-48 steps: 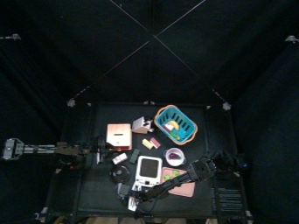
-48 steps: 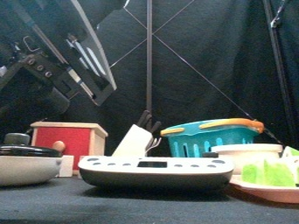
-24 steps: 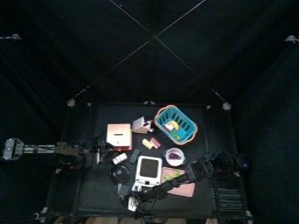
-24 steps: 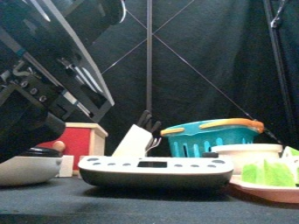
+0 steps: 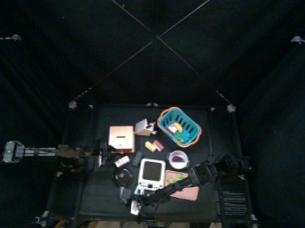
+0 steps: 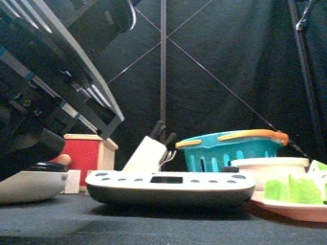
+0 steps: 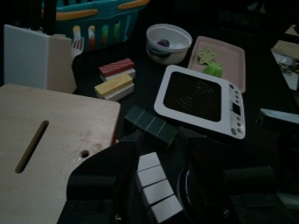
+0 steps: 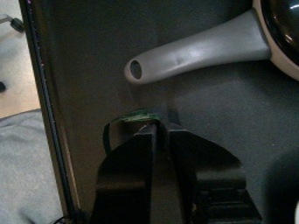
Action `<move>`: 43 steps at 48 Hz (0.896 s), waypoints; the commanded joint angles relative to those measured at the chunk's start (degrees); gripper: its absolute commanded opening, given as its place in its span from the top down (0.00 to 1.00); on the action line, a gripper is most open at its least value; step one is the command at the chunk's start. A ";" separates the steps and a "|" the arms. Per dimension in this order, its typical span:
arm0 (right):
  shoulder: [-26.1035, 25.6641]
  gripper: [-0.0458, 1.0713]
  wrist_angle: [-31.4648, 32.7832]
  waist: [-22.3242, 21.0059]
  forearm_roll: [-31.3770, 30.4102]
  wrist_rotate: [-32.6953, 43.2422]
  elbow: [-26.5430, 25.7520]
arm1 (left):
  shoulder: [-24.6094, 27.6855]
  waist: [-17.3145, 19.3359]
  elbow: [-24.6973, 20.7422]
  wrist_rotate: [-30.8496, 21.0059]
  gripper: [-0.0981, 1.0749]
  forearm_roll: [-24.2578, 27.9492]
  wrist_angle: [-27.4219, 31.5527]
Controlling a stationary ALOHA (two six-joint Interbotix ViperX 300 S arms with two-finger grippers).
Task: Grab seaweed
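Dark green seaweed squares lie on the table between the wooden board and the white scale. My left gripper hangs open just above and short of them, and a strip of white blocks lies below its jaws. My right gripper reaches across to the table's front left corner. It is closing on a small green piece of seaweed beside the pan's grey handle. In the front view the right arm fills the left side above the pan.
A teal basket, a white bowl and a pink plate with green pieces stand to the right of the scale. A red box is behind the pan. Red and yellow sushi pieces lie near the board.
In the front view the right arm has come lower and nearer and now covers more of the pan and red box. The left arm has barely moved.
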 commanded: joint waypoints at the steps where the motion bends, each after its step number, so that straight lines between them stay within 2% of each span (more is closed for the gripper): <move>1: -1.85 0.49 -0.09 -0.35 0.00 0.00 -1.67 | 0.09 0.09 -0.70 0.09 0.25 -0.09 -0.18; 9: -2.55 0.53 1.41 -0.53 0.62 0.09 -1.85 | 0.09 0.09 -0.70 0.09 0.25 -0.09 -0.18; 24: -5.27 0.53 9.76 -1.67 -0.09 -0.09 -3.87 | 0.09 0.18 -0.70 0.09 0.25 -0.09 -0.18; 43: -8.61 0.53 10.63 -2.81 -0.79 -0.18 -2.37 | 0.09 0.09 -0.53 0.00 0.25 -0.35 -0.18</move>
